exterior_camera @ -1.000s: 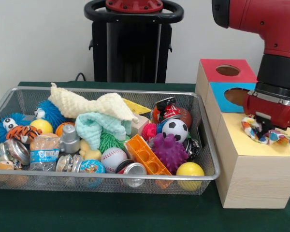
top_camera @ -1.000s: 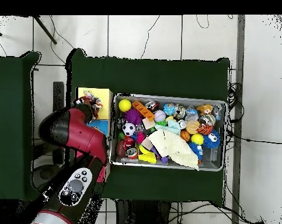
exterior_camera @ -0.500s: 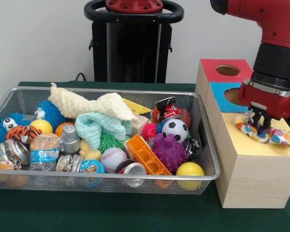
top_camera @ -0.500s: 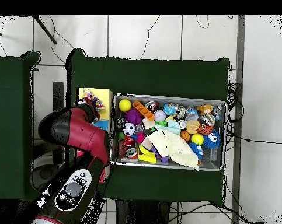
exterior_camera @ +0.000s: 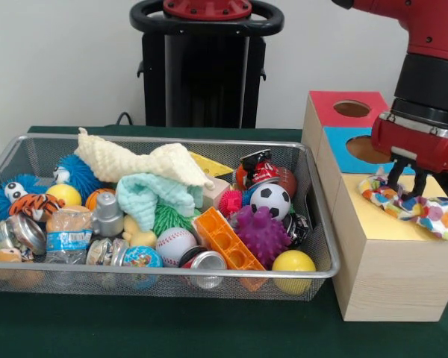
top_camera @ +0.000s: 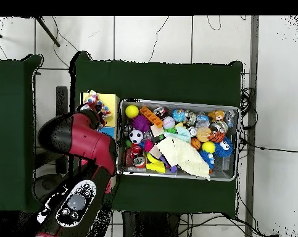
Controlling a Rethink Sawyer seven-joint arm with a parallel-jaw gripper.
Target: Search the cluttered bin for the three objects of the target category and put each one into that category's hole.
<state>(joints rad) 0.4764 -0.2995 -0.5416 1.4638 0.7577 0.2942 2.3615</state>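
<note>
One spotted cloth (exterior_camera: 414, 209) on yellow box top (exterior_camera: 373, 224), jaws (exterior_camera: 405, 183) spread in its folds.

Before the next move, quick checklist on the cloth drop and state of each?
1. Spotted cloth off the fingers: not yet, it lies spread on the yellow box top while the gripper still has its fingertips in the folds, open.
2. Cloth down a hole: not ok, all of it shows on top.
3. Yellow section's hole: cannot tell, none is visible.
4. Cloth secure: not ok, one end overhangs the box edge.
5. More cloths in the bin: ok, cream cloth and mint cloth on top.
</note>
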